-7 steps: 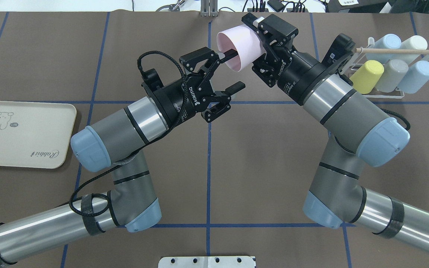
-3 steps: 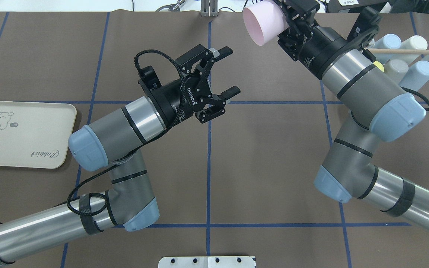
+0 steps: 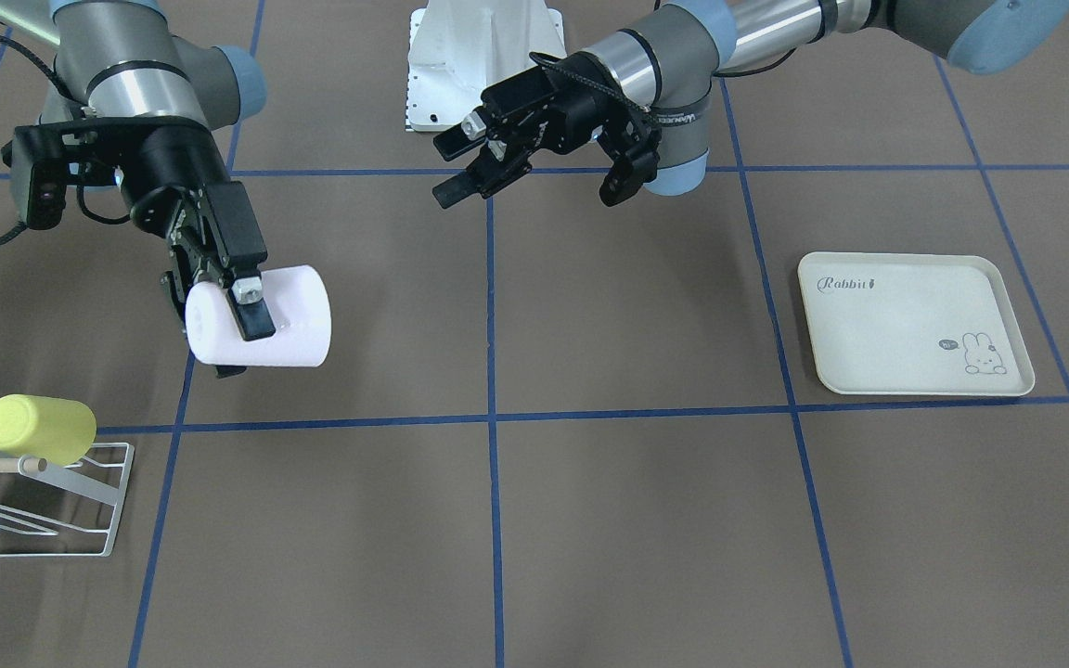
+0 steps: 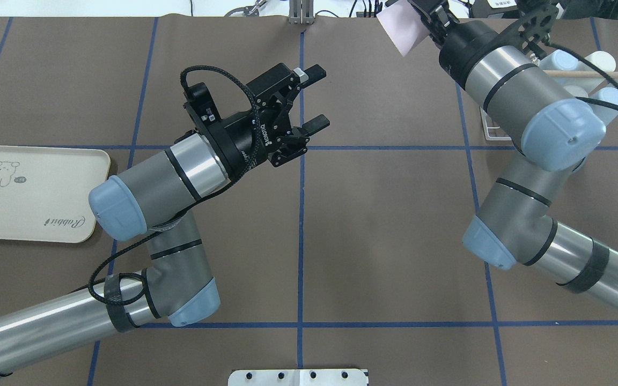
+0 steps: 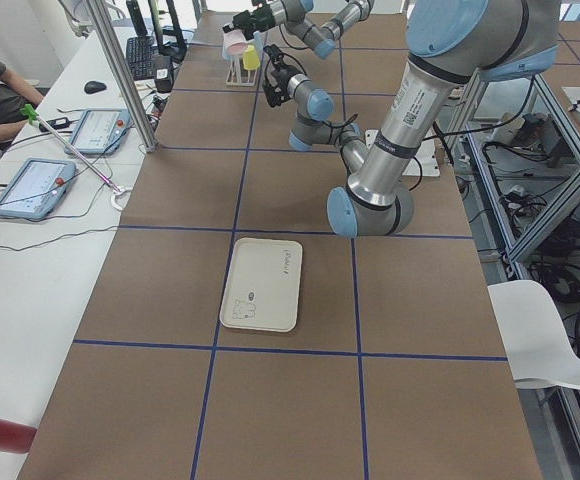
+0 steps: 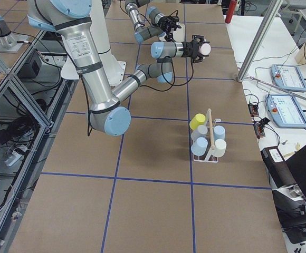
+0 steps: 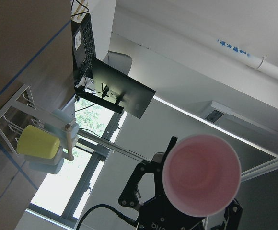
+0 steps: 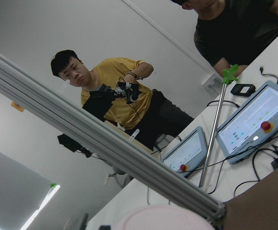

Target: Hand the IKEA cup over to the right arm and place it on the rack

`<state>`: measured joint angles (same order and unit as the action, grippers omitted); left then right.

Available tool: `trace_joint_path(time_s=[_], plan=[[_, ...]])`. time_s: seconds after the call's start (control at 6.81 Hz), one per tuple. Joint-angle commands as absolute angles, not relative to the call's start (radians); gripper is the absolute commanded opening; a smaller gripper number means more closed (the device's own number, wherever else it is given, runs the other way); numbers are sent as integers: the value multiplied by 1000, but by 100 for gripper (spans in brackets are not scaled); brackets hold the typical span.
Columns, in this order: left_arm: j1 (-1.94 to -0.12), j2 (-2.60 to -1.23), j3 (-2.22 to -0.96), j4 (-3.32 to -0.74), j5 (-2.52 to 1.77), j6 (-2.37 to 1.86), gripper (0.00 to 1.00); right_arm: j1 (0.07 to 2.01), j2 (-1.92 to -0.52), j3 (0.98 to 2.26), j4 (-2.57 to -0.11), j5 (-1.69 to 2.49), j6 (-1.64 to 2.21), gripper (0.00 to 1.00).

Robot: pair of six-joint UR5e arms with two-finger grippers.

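Observation:
My right gripper [image 3: 242, 343] is shut on the pale pink IKEA cup [image 3: 289, 315] and holds it on its side above the table, mouth toward the table's middle. In the overhead view the cup [image 4: 403, 29] is at the far edge, left of the white wire rack [image 4: 490, 131] with its wooden dowel [image 4: 582, 74]. My left gripper [image 4: 318, 96] is open and empty near the table's centre line, apart from the cup. The left wrist view shows the cup's mouth [image 7: 201, 175] and the rack [image 7: 14, 110].
The rack [image 3: 52, 554] holds a yellow cup [image 3: 38, 429] and several pale blue and grey cups [image 4: 607, 99]. A cream rabbit-printed tray [image 4: 30, 193] lies at my left. Operators and tablets [image 6: 287, 76] are beyond the far edge.
My right arm has carried the pink cup away from the left gripper, to the far right toward the rack. The left gripper stays open and has drawn back slightly.

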<state>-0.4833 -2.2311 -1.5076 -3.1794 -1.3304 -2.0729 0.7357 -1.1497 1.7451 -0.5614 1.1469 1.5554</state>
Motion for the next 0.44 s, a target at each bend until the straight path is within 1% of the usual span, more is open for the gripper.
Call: trace_joint_path(time_s=[0.0,0.29], plan=[[-526,-2207,-1525,-3076,-1335,-1959,100,788,-1146,1750,-824,1091,1329,0],[-552,-2209,-1641,-2848,-1336,-1805,100,840,-1138,1730,-957,1051,1185,0]])
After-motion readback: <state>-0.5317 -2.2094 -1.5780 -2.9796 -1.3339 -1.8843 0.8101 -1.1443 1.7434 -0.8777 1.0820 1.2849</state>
